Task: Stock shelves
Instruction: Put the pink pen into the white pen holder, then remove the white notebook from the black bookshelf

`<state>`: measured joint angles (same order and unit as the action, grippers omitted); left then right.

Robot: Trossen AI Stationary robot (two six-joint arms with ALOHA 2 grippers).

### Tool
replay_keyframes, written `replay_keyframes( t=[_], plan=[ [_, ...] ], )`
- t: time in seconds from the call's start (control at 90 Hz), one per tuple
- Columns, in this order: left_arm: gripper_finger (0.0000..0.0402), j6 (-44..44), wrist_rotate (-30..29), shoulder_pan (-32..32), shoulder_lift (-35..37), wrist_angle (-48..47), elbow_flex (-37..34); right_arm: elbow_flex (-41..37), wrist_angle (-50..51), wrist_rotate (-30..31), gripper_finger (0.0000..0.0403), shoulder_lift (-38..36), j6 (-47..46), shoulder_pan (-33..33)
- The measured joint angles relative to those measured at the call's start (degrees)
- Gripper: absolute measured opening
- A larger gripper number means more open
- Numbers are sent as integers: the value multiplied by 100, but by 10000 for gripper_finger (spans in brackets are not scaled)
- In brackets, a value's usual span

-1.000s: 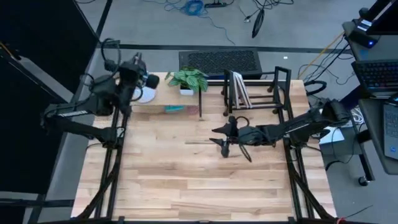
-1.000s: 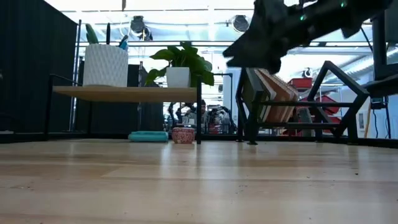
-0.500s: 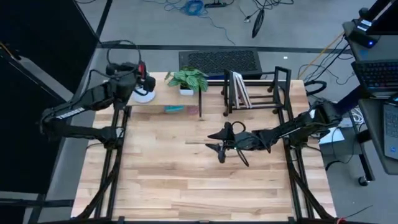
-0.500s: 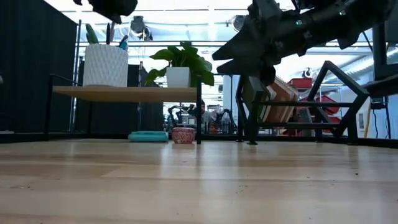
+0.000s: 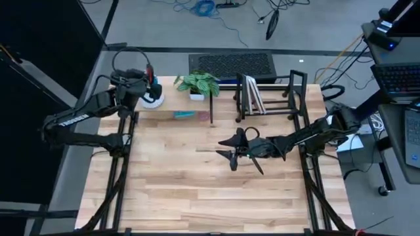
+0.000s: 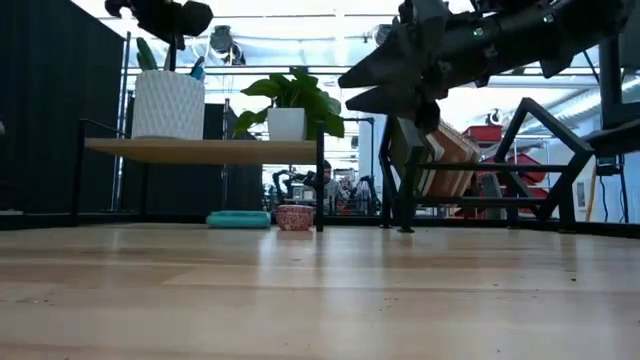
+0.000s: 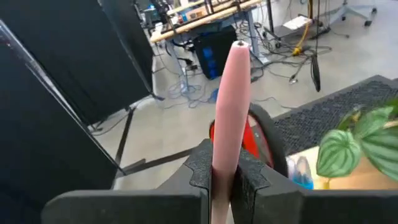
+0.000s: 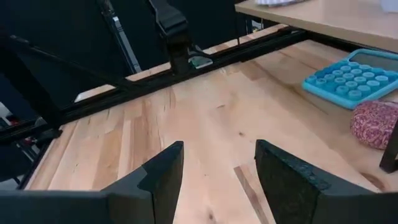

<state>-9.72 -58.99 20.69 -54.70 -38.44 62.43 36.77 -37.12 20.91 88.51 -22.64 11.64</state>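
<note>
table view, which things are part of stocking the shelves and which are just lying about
Job: wood shelf; wire rack; pink stick gripped in left end effector; open right end effector.
Lying about: floor cables; laptop.

I found one brand name that I could read in my views. The left arm (image 5: 79, 119) carried pale lettering along its side in the high view, and it read TROSSEN.
</note>
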Motion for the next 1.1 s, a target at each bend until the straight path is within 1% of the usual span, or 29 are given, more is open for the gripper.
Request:
replay_keyframes(
  t=[0.433,0.533,0.611,0.767,0.922,1.022,1.1],
  plan=[
    [9,-33,71,50,-57,175,-4,0,0,-1,180,0,-94,4],
    [12,-35,198,62,-57,203,-4,0,0,0,180,0,-96,4],
    [25,-39,243,112,-57,217,-4,0,2,0,180,0,-94,4],
    [71,-41,339,235,-109,211,-4,0,4,0,180,0,-95,4],
    [112,-38,622,268,-111,222,-9,0,9,-2,180,0,-85,11],
    [129,41,646,190,-112,218,45,0,10,-48,180,0,-76,11],
    [137,247,651,73,-90,264,196,0,17,-206,180,-7,-44,11]
  ],
)
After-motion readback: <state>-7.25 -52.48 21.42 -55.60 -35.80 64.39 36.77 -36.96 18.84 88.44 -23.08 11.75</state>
